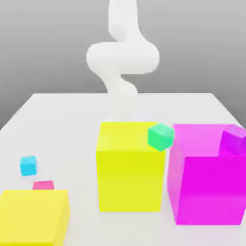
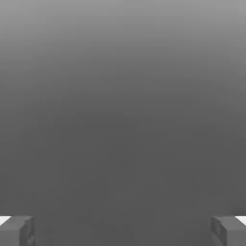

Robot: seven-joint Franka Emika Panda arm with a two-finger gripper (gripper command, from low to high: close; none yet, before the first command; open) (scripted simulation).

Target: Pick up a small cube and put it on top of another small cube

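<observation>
pincer [image 2: 123,231] found spread wide, nothing between its fingertips. blue cube [image 1: 28,166] sits on the table [image 1: 77,125] at the exterior view's left, near the red cube [image 1: 43,185], which is partly hidden by a yellow block [image 1: 32,216]. green cube [image 1: 160,137] noted on top of a taller yellow block [image 1: 129,168], beside the magenta block [image 1: 209,187].

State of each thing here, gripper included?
gripper: open, empty
cyan cube: unstacked
pink-red cube: partly hidden, nothing on top
flat yellow block: nothing on top
tall yellow block: upright
magenta block: upright
</observation>
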